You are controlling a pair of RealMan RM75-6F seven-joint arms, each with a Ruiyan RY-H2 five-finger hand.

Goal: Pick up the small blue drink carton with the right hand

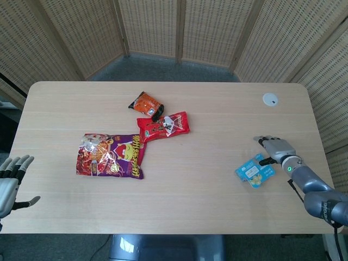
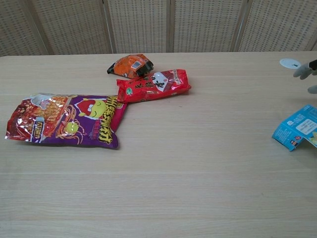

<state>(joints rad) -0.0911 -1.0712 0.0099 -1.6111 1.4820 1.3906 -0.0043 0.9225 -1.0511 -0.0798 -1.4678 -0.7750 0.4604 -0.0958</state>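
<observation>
The small blue drink carton [image 1: 254,171] lies flat on the table toward the right side; the chest view shows the carton [image 2: 297,127] at the right edge. My right hand [image 1: 277,148] hovers just right of and behind it, fingers spread, holding nothing, with one fingertip close to the carton's far corner. In the chest view only its fingertips [image 2: 303,71] show at the right edge. My left hand [image 1: 10,182] hangs open off the table's front left corner, fingers apart.
A purple snack bag [image 1: 110,155] lies left of centre, with a red packet [image 1: 163,126] and an orange packet [image 1: 146,104] behind it. A small white disc [image 1: 270,99] sits at the back right. The table's right edge is near my right hand.
</observation>
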